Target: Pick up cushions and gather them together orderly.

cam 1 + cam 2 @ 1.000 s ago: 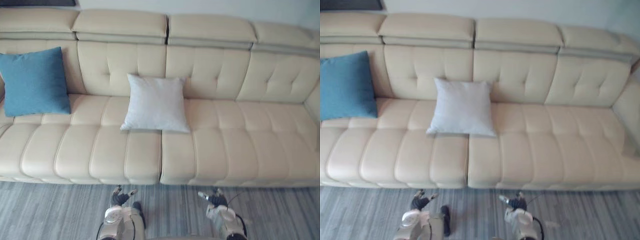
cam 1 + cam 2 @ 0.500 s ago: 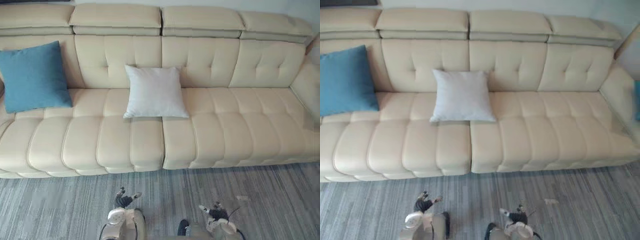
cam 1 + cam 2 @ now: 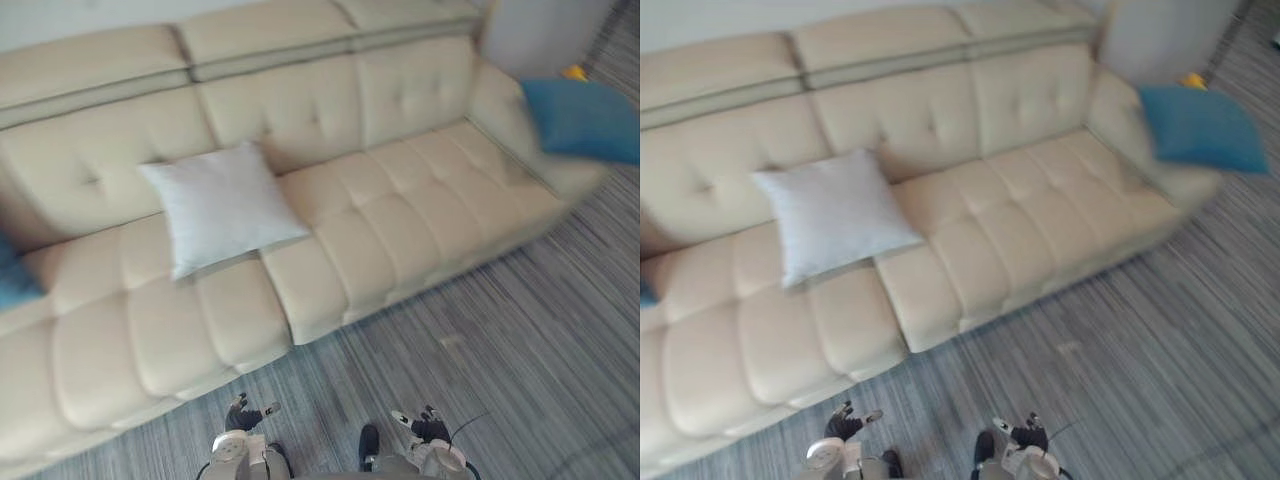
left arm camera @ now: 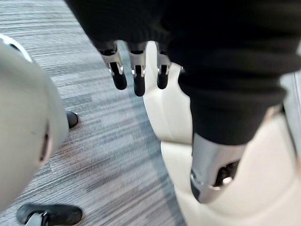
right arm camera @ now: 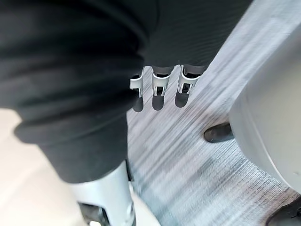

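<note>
Left eye view, nearest: the left hand and right hand hang over the grey floor, fingers relaxed, holding nothing. Beyond, a white cushion leans on the cream sofa seat; farther right, a blue cushion sits on its armrest.

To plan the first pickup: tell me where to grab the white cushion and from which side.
Probably its two side edges, left hand and right hand coming from the front. The white cushion leans against the sofa backrest, lower edge on the seat, both sides clear.
</note>
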`<state>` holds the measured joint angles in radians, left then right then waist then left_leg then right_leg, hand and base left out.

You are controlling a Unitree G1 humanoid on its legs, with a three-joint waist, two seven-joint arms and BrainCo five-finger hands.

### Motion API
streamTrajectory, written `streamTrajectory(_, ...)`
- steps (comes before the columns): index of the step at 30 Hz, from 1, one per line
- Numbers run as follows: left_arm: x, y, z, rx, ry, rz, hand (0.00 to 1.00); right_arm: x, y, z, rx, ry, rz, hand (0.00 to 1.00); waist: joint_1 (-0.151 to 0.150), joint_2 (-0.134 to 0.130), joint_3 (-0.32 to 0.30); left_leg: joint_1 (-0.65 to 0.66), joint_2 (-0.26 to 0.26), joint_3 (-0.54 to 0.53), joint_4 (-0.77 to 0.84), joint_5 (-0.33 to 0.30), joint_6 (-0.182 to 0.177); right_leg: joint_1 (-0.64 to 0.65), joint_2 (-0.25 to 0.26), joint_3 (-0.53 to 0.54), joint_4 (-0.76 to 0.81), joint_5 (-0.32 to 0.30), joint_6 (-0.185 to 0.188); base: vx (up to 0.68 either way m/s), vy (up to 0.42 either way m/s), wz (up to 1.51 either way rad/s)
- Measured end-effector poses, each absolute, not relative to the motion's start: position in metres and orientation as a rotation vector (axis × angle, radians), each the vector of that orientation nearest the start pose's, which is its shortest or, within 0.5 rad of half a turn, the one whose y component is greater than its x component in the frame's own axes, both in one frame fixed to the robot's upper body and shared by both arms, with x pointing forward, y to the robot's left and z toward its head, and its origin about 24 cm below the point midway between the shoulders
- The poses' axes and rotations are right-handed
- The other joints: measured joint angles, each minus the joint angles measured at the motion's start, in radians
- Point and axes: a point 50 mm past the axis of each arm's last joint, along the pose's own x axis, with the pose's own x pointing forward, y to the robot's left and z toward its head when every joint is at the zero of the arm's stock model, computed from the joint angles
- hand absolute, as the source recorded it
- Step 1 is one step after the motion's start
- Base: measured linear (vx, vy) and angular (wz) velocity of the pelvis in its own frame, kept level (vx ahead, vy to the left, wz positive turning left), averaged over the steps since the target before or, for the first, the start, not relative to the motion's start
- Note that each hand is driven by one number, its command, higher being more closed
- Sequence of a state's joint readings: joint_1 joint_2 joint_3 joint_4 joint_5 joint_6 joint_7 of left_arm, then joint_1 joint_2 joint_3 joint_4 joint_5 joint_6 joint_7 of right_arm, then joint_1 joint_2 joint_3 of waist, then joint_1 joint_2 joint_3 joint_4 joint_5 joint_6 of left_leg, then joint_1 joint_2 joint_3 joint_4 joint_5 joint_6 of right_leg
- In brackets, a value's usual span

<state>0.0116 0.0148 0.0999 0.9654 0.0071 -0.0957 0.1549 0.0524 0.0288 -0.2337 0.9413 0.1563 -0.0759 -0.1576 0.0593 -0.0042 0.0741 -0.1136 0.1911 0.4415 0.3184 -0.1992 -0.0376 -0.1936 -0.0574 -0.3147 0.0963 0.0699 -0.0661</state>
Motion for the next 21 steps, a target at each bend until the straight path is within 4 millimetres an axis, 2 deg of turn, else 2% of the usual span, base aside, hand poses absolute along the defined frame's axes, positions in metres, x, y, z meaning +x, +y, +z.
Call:
streamTrajectory(1,0.147,0.174,-0.141,0.040,0.877,0.238,0.00,0.128,-0.192,-0.147,0.169,0.925,-0.461,0.00,-0.005,0.013,0.002,0.038,0.006,0.030,-0.010,0.000,0.000,0.011,-0.009,-0.115,0.006,-0.022,-0.032,0.08,-0.138,-1.08)
streamTrajectory(2,0.155,0.173,-0.139,0.047,0.855,0.226,0.00,0.124,-0.200,-0.148,0.145,0.939,-0.476,0.00,-0.007,0.017,0.003,0.068,-0.009,0.052,-0.028,-0.001,-0.002,0.021,-0.014,-0.162,0.009,-0.049,-0.035,0.09,-0.152,-1.09)
streamTrajectory(5,0.165,0.174,-0.134,0.075,0.827,0.205,0.00,0.120,-0.212,-0.149,0.108,0.959,-0.489,0.00,-0.010,0.029,0.003,0.086,-0.012,0.041,-0.026,-0.001,-0.002,0.017,0.005,-0.104,0.002,-0.065,-0.010,0.07,-0.073,-0.70)
streamTrajectory(7,0.163,0.176,-0.136,0.098,0.837,0.188,0.00,0.115,-0.209,-0.152,0.115,0.979,-0.489,0.00,-0.018,0.030,0.026,0.066,0.051,0.014,0.139,-0.016,-0.024,0.049,0.031,-0.080,0.020,-0.116,-0.003,0.07,-0.107,-0.34)
streamTrajectory(8,0.162,0.176,-0.136,0.101,0.839,0.187,0.00,0.113,-0.207,-0.153,0.122,0.986,-0.490,0.00,-0.021,0.030,0.038,0.043,0.078,-0.006,0.235,-0.015,-0.023,0.065,0.042,-0.072,0.029,-0.134,-0.003,0.00,-0.126,-0.33)
streamTrajectory(9,0.159,0.175,-0.137,0.100,0.847,0.187,0.00,0.112,-0.210,-0.152,0.120,0.982,-0.497,0.00,-0.021,0.039,0.054,-0.010,0.130,-0.063,0.415,0.017,0.029,0.085,0.067,-0.060,0.056,-0.162,-0.015,-0.02,-0.100,-0.34)
streamTrajectory(10,0.155,0.175,-0.139,0.100,0.858,0.188,0.00,0.112,-0.210,-0.152,0.119,0.980,-0.499,0.00,-0.020,0.042,0.059,-0.037,0.148,-0.094,0.488,0.046,0.073,0.097,0.078,-0.051,0.064,-0.177,-0.025,0.02,-0.123,-0.69)
streamTrajectory(11,0.144,0.176,-0.143,0.099,0.888,0.193,0.00,0.113,-0.207,-0.151,0.128,0.971,-0.501,0.00,-0.011,0.040,0.067,-0.107,0.162,-0.169,0.628,0.112,0.123,0.120,0.098,-0.006,0.081,-0.201,-0.045,0.15,-0.051,-0.85)
streamTrajectory(12,0.147,0.177,-0.140,0.098,0.870,0.197,0.00,0.117,-0.207,-0.150,0.129,0.960,-0.501,0.00,0.000,0.040,0.071,-0.149,0.124,-0.231,0.669,0.032,0.060,0.120,0.106,0.029,0.095,-0.214,-0.059,0.18,-0.053,-0.86)
streamTrajectory(13,0.148,0.177,-0.140,0.097,0.867,0.197,0.00,0.120,-0.207,-0.149,0.130,0.955,-0.499,0.00,0.001,0.042,0.074,-0.167,0.097,-0.252,0.667,0.002,0.044,0.120,0.106,0.045,0.097,-0.216,-0.062,0.18,-0.013,-0.89)
streamTrajectory(14,0.149,0.175,-0.139,0.091,0.857,0.196,0.00,0.123,-0.208,-0.149,0.133,0.950,-0.502,0.00,0.003,0.031,0.086,-0.203,0.021,-0.300,0.612,-0.049,0.016,0.121,0.105,0.090,0.093,-0.216,-0.063,0.14,-0.001,-0.90)
streamTrajectory(15,0.151,0.174,-0.137,0.082,0.843,0.201,0.00,0.124,-0.207,-0.149,0.140,0.949,-0.507,0.00,0.013,0.030,0.087,-0.213,-0.022,-0.321,0.532,-0.061,-0.002,0.121,0.105,0.119,0.089,-0.216,-0.063,0.19,0.019,-1.18)
streamTrajectory(17,0.151,0.174,-0.136,0.069,0.833,0.209,0.00,0.126,-0.202,-0.148,0.156,0.942,-0.516,0.00,0.021,0.040,0.090,-0.244,-0.085,-0.348,0.381,-0.063,-0.009,0.128,0.112,0.164,0.081,-0.218,-0.062,0.20,0.044,-0.88)
streamTrajectory(19,0.154,0.169,-0.134,0.048,0.821,0.209,0.00,0.128,-0.199,-0.148,0.170,0.938,-0.531,0.00,0.044,0.042,0.087,-0.264,-0.169,-0.450,0.141,-0.032,-0.024,0.139,0.123,0.249,0.079,-0.233,-0.055,0.26,0.065,-0.95)
streamTrajectory(20,0.154,0.168,-0.134,0.045,0.820,0.209,0.00,0.128,-0.200,-0.148,0.169,0.937,-0.532,0.00,0.049,0.046,0.085,-0.262,-0.176,-0.476,0.103,-0.019,-0.023,0.141,0.128,0.264,0.078,-0.237,-0.053,0.30,0.107,-1.20)
streamTrajectory(21,0.150,0.167,-0.136,0.029,0.832,0.215,0.00,0.129,-0.197,-0.148,0.172,0.937,-0.530,0.00,0.061,0.059,0.073,-0.247,-0.176,-0.524,0.037,0.040,-0.009,0.147,0.148,0.316,0.086,-0.258,-0.044,0.35,0.157,-1.31)
